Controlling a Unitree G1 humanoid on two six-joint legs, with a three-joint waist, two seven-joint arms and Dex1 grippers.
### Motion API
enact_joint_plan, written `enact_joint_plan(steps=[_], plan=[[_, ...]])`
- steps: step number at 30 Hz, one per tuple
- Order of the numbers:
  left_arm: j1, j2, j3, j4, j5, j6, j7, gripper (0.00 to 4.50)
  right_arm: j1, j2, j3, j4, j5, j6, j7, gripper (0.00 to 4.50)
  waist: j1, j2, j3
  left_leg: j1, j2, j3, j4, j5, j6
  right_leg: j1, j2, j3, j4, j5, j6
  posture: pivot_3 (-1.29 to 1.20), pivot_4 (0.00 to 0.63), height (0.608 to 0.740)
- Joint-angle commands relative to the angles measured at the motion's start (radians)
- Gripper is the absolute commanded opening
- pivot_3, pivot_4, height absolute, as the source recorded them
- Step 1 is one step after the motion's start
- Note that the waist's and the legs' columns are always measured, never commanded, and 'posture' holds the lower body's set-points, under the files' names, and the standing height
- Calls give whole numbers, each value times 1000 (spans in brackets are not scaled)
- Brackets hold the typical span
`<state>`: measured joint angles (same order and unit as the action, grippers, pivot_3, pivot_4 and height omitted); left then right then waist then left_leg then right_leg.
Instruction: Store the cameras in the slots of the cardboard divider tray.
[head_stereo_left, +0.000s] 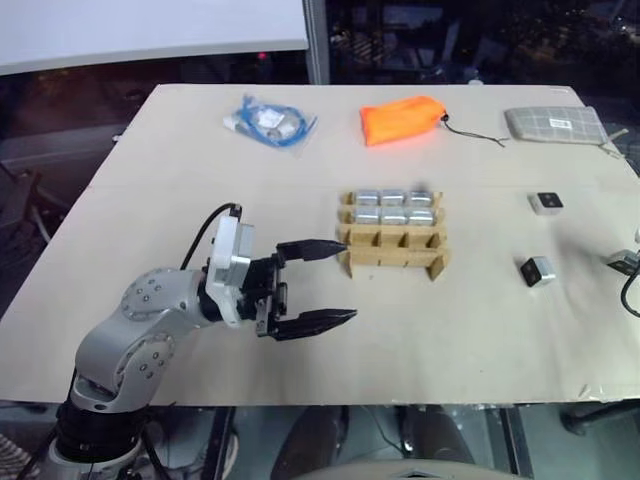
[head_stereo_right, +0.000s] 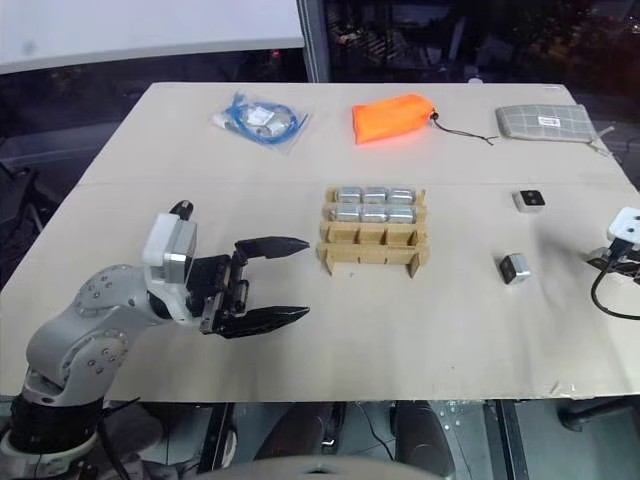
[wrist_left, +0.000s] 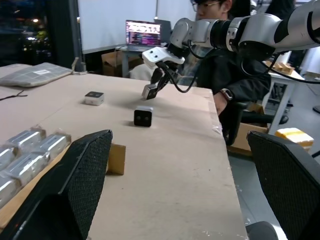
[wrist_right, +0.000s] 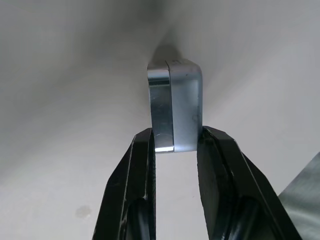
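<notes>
The cardboard divider tray (head_stereo_left: 395, 262) sits mid-table, its back two rows filled with several silver wrapped cameras (head_stereo_left: 394, 206); the front slots are bare. Two loose cameras lie to the right: one (head_stereo_left: 546, 203) farther back, one (head_stereo_left: 537, 270) nearer. At the table's right edge my right gripper (wrist_right: 175, 142) is shut on a third silver-grey camera (wrist_right: 176, 102), gripping its sides; in the left wrist view this gripper (wrist_left: 155, 87) holds it (wrist_left: 149, 91) at the tabletop. My left gripper (head_stereo_left: 315, 283) hovers open and empty just left of the tray, pointing toward it.
Along the back of the table lie a bagged blue cable (head_stereo_left: 268, 122), an orange pouch (head_stereo_left: 402, 118) and a grey grid pouch (head_stereo_left: 555, 124). A person (wrist_left: 220, 70) sits just beyond the table's right edge, with a laptop (wrist_left: 143, 34) behind.
</notes>
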<state>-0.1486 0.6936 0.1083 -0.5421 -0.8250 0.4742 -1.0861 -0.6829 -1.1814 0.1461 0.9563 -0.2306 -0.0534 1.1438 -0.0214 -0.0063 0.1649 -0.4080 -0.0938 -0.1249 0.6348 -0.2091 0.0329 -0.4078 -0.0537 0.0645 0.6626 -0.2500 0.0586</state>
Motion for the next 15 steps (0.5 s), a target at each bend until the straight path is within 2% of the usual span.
enact_joint_plan(steps=[1, 6, 11, 15], plan=[[3, 5, 12, -19, 0, -18, 2, 4500, 14, -21, -39, -49, 30, 7, 11, 628, 1, 0, 0, 1, 0, 1, 0, 0, 0, 1, 0, 0, 0, 0, 0, 0, 150, 740], [13, -1, 16, -12, 9, -25, 7, 4500, 133, -43, -153, -222, 155, 126, 61, 628, 3, 2, 1, 2, 1, 1, -1, 0, 0, 0, 1, 1, 0, 0, 0, 0, 150, 740], [6, -9, 12, 0, 15, -29, 7, 4500, 277, -58, -284, -364, 234, 223, 3, 628, 11, 3, 1, 1, 1, 0, -1, -1, 1, 0, 1, 1, 0, 0, 0, 0, 150, 740], [-5, -11, 12, 18, 22, -35, 1, 4500, 422, -55, -434, -551, 337, 362, 16, 628, 12, 3, 1, 1, 1, 1, -1, -1, 1, 0, 1, 1, 0, 0, 0, 0, 150, 740]])
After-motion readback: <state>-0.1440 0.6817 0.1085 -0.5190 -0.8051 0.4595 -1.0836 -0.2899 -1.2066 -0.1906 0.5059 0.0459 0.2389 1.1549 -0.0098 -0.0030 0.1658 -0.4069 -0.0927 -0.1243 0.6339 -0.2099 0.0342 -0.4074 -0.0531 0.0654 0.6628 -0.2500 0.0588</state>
